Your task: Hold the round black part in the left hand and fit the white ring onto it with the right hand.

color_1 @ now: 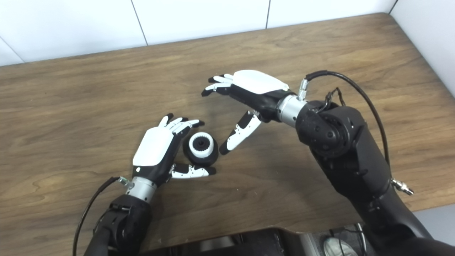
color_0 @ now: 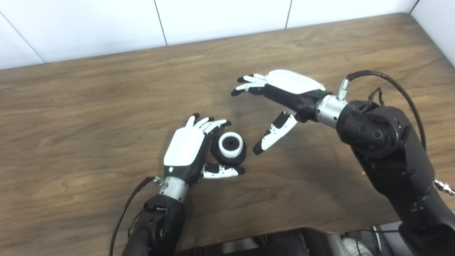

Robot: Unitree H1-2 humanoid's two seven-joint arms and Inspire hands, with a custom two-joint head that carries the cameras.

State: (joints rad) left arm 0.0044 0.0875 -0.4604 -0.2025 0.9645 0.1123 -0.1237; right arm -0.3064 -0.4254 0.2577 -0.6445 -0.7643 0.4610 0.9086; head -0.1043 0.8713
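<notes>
White ring (color_0: 231, 143) on black part (color_0: 239, 159)

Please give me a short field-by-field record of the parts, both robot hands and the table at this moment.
black part: round black part resting on the wooden table
white ring: white ring already seated on top of the black part
left robot hand: left robot hand cupped around the black part, fingers beyond it, thumb on the near side
right robot hand: right robot hand open, empty, raised up and to the right of the parts
contact: right hand clear of the ring
</notes>
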